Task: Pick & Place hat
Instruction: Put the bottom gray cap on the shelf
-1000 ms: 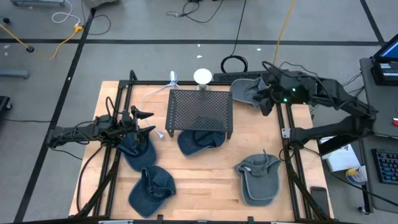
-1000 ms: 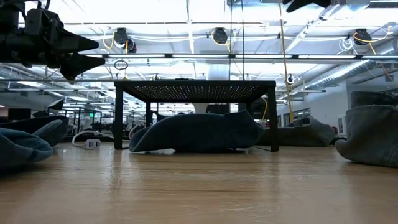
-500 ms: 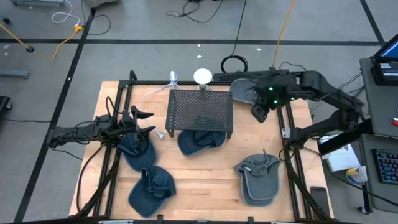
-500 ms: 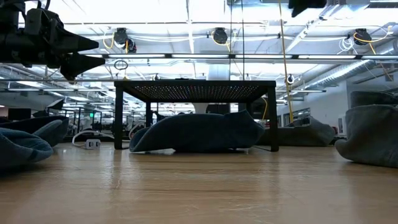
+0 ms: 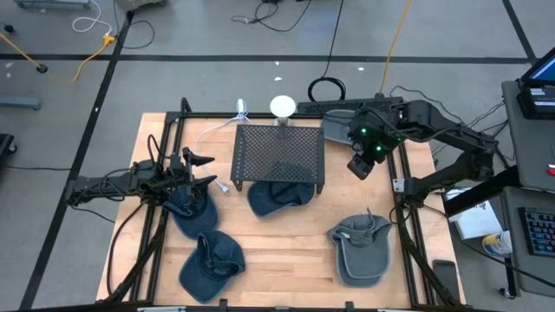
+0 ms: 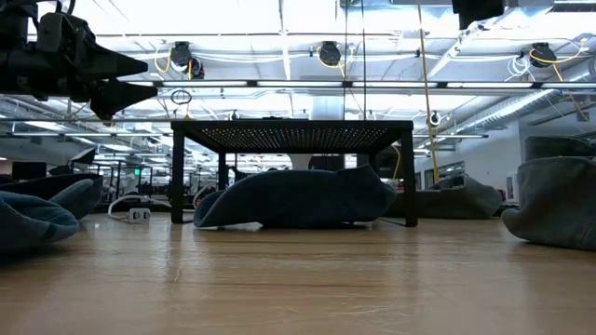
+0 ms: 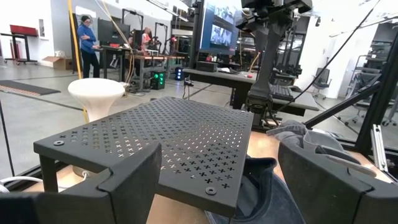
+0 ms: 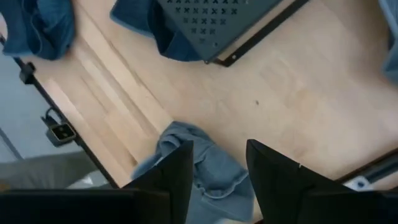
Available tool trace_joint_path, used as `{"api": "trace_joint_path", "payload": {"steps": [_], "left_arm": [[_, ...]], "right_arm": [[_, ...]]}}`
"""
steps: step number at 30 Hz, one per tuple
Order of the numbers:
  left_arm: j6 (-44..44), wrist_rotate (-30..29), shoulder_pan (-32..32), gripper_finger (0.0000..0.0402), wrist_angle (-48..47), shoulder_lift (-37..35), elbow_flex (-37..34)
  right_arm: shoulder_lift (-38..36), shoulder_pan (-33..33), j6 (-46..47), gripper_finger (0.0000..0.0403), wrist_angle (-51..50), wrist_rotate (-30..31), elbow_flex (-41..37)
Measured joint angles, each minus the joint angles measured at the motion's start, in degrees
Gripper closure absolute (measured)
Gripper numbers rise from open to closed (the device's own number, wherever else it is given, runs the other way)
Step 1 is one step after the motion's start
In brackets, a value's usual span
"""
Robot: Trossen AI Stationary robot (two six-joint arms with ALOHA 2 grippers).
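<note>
Several hats lie on the wooden table. A blue hat point(image 5: 279, 196) lies half under the black perforated stand point(image 5: 277, 154). A second blue hat point(image 5: 192, 212) lies below my left gripper point(image 5: 208, 170), and a third blue hat point(image 5: 211, 264) lies at the near left. One grey hat point(image 5: 360, 250) lies at the near right, another grey hat point(image 5: 340, 128) at the far right. My left gripper is open, level and holds nothing. My right gripper point(image 5: 358, 166) hangs high, tipped down, open and holding nothing; the near-right grey hat point(image 8: 199, 168) shows far below between its fingers.
A white round-topped object point(image 5: 283, 107) stands behind the stand. Black rails point(image 5: 401, 186) run along the table's left and right sides. Bare wood point(image 5: 286, 251) lies between the near hats. People stand in the room beyond the table, in the left wrist view.
My right gripper has come from above the far-right grey hat toward the table's near edge and has tipped from slanting downward to steeply downward. Its fingers show the same gap. The hats have not moved.
</note>
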Motion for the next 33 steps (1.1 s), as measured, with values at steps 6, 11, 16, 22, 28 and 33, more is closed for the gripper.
{"api": "trace_joint_path", "payload": {"steps": [6,11,16,22,28,33], "left_arm": [[0.01,-0.02,0.0,0.0073,0.0,0.0,-0.02],[0.0,-0.02,0.01,0.0073,0.0,0.0,-0.02],[0.02,-0.02,0.02,0.0073,0.0,-0.01,-0.02],[0.0,-0.02,0.01,0.0073,0.0,0.0,-0.02],[0.0,-0.02,0.01,0.0073,0.0,0.0,-0.02],[0.0,-0.04,0.0,0.0073,0.0,0.0,-0.02]], "right_arm": [[-0.23,0.0,12.38,0.0264,-0.02,0.03,-1.37],[-0.33,1.32,24.01,0.0264,-0.01,-0.08,-2.89],[-0.34,5.38,31.74,0.0264,-0.06,0.05,-4.16],[-0.32,15.41,40.44,0.0264,-0.02,0.78,-5.43],[0.35,28.14,46.05,0.0264,2.37,6.39,-5.53],[1.29,37.56,52.44,0.0264,3.17,7.3,-5.53]]}}
